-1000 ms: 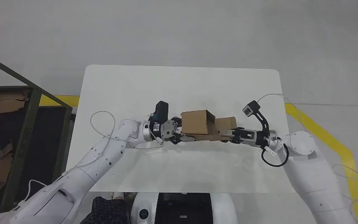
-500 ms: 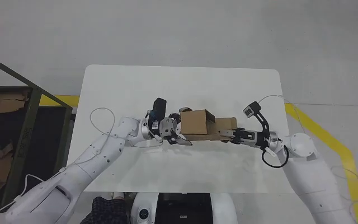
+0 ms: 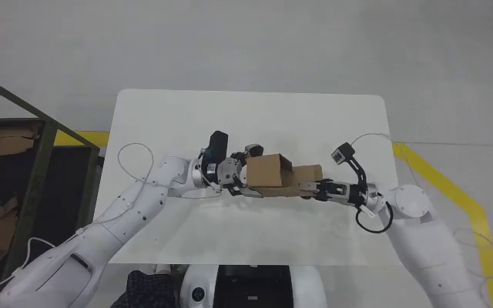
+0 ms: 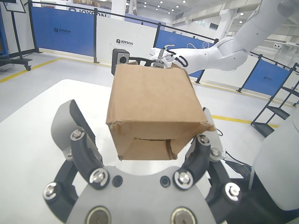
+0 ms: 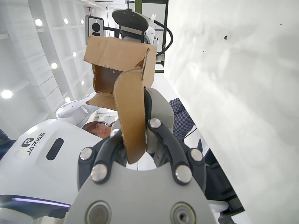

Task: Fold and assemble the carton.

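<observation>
Hiding the right end effector (image 3: pixel 310 189) clamped on its flap (image 5: pixel 129 108), carton (image 4: pixel 151 99) between left end effector's (image 4: pixel 140 109) spread fingers (image 4: pixel 79 122).

The carton (image 3: pixel 266 171) hangs over the tabletop's (image 3: pixel 192 115) middle, between both grippers. The left gripper (image 3: pixel 245 173) is at its 9 o'clock, and the right gripper (image 3: pixel 308 189) at 3 o'clock clamps its end.

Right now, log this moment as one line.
carton aloft over table | right jaws: shut on flap | left jaws: open around opposite end | status: flaps not yet closed
</observation>
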`<control>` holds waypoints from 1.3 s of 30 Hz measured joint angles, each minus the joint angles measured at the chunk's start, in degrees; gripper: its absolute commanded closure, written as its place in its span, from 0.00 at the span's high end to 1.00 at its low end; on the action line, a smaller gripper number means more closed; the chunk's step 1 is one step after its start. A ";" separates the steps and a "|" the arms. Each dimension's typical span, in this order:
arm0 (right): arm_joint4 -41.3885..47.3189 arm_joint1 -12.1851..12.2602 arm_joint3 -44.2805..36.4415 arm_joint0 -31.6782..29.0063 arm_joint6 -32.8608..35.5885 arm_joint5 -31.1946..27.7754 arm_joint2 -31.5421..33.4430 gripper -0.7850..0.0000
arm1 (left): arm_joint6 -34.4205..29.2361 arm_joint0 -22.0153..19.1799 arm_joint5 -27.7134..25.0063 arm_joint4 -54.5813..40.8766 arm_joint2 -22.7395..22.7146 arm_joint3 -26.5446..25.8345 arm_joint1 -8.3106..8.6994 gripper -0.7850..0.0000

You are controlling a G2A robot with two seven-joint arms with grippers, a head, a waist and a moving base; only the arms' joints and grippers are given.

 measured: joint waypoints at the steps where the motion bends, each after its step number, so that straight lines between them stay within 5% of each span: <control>1: -0.30 0.02 -0.12 0.00 -0.04 0.16 -0.06 0.00 | -0.42 -0.04 0.00 -0.26 -0.03 -0.07 0.01 1.00; 7: -1.32 0.13 -0.26 -0.19 -1.26 0.39 0.18 0.00 | -2.08 0.00 0.00 -1.61 -0.34 -0.90 0.10 0.97; 15: -2.20 0.31 -0.85 -1.00 -2.64 0.12 0.77 0.00 | -4.22 0.20 0.00 -3.84 -0.42 -1.05 0.17 0.49; 31: -3.19 0.75 -1.91 -2.18 -3.63 -0.35 2.17 0.00 | -6.24 -0.51 0.00 -7.75 1.19 -0.78 0.10 0.47; 36: -3.17 0.93 -2.29 -2.69 -3.85 -0.40 2.94 0.27 | -5.55 -0.48 0.00 -7.78 1.18 -0.56 0.25 0.46; 39: -3.11 1.17 -2.37 -3.36 -4.10 -0.19 4.13 0.25 | -4.76 -0.43 0.00 -7.34 0.95 -0.30 0.33 0.45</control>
